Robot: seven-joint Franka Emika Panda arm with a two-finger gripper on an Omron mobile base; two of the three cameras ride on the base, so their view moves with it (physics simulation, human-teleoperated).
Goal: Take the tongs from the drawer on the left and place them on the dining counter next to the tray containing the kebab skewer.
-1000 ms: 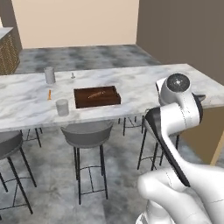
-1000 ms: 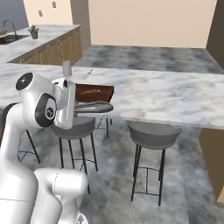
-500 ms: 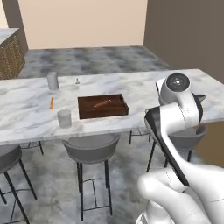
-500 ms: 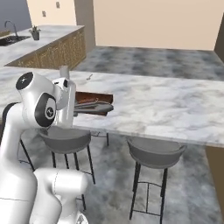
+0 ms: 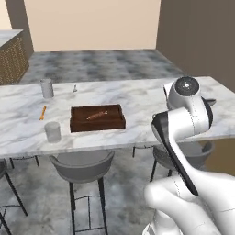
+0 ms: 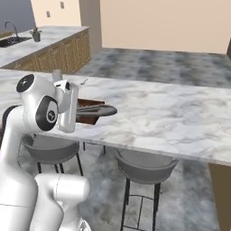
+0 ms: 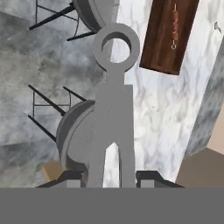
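My gripper (image 7: 111, 177) is shut on the grey metal tongs (image 7: 113, 109), whose ring end points away from the hand. In the right base view the tongs (image 6: 97, 110) stick out level from the hand, over the near edge of the dining counter (image 6: 171, 117). The dark brown tray (image 5: 97, 128) lies on the white marble dining counter (image 5: 142, 98), left of the arm, with the kebab skewer (image 5: 96, 114) inside it. From the hand, the tray (image 7: 151, 48) and the kebab skewer (image 7: 174, 26) lie beyond the ring. The drawer is out of view.
Two grey cups (image 5: 46, 88) (image 5: 53, 131) and a thin orange stick (image 5: 42, 113) sit on the counter left of the tray. Grey bar stools (image 5: 82, 165) (image 6: 144, 167) stand under the near edge. A worktop with a black sink (image 6: 11, 41) is far left.
The whole picture has shifted, so the base has driven along the counter and the tray now sits closer to the arm. The tongs stay gripped.
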